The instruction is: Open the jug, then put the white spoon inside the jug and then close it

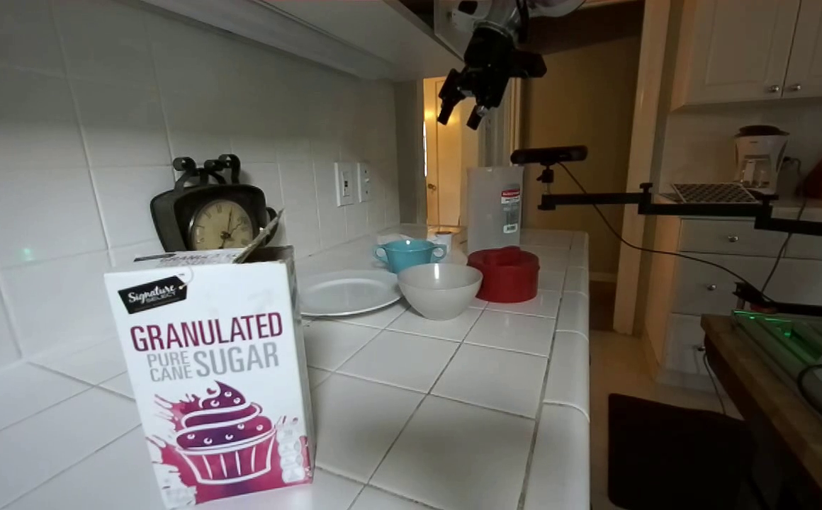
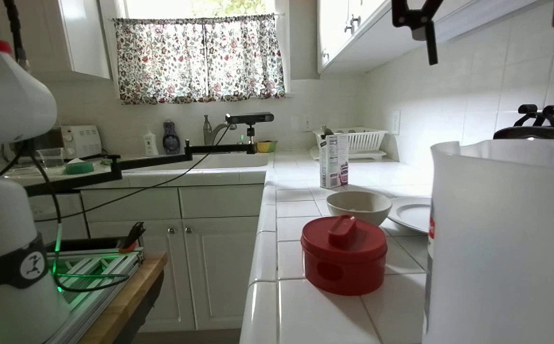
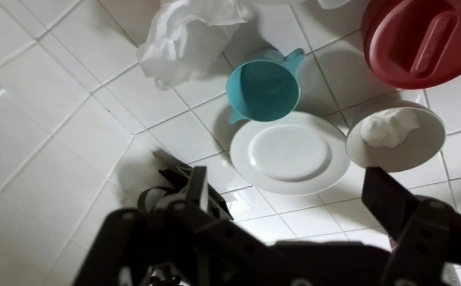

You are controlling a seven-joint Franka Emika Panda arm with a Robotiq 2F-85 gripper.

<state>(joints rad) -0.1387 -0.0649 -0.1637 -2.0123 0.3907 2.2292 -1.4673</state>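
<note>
The lid (image 2: pixel 344 260) sits off the jug (image 1: pixel 494 207), presumably to admit the spoon — gripper (image 1: pixel 460 117) spread wide, holding nothing

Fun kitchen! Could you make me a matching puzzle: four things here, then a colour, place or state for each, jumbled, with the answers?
1. cup
2. jug
3. tool
4. plate

A. open, above the counter
B. white, lying flat
C. turquoise, two-handled
D. tall, uncovered on top

Pairs: 1-C; 2-D; 3-A; 4-B
</note>
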